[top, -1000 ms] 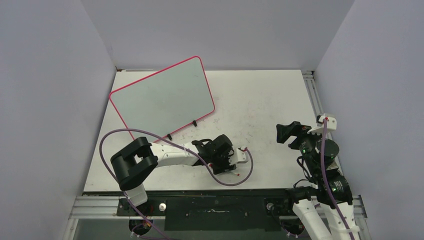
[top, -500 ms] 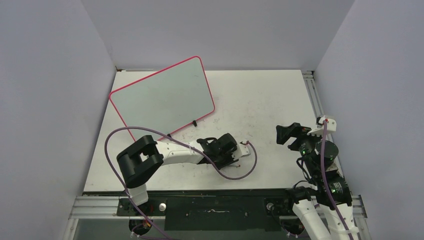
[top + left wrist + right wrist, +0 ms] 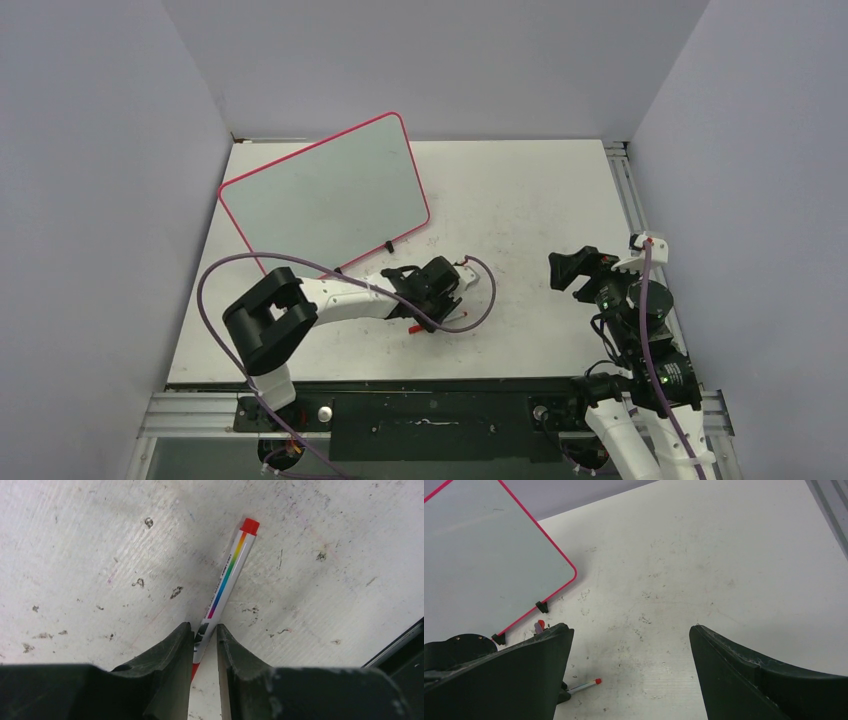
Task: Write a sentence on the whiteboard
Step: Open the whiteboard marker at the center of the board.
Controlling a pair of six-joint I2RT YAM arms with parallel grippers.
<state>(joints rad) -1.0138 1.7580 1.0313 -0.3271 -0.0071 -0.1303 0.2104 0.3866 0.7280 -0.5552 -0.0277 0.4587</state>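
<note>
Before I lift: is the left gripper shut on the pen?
Closed: the left gripper pinches the pen between both fingers, wrist view.

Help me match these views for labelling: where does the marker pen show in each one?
Top external: the marker is low centre, only its red end showing beside the left gripper.
Left wrist: the marker is central, slanting up-right from the shut fingers.
Right wrist: the marker is bottom left, red end pointing right.
Shared landmark: the whiteboard, up-left of the marker in both wider views; absent from the left wrist view.

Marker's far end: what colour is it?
Red, on a white marker with a rainbow stripe; clearest in the left wrist view.
</note>
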